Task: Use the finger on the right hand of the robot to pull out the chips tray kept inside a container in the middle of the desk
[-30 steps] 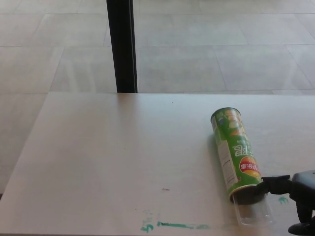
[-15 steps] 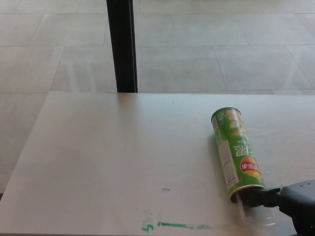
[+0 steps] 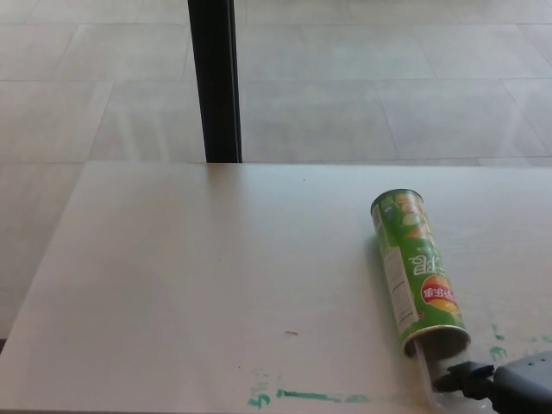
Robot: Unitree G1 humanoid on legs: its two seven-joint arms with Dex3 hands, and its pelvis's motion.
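Clear plastic chips tray (image 3: 442, 373) sticking partly out of green cylindrical container (image 3: 418, 272), lying on pale desk (image 3: 198, 285); right black robot hand (image 3: 492, 384) hooking one finger (image 3: 461, 378) into tray's end.

Pale desk (image 3: 190, 276), tiled floor (image 3: 388, 95) beyond, black post (image 3: 215, 82).
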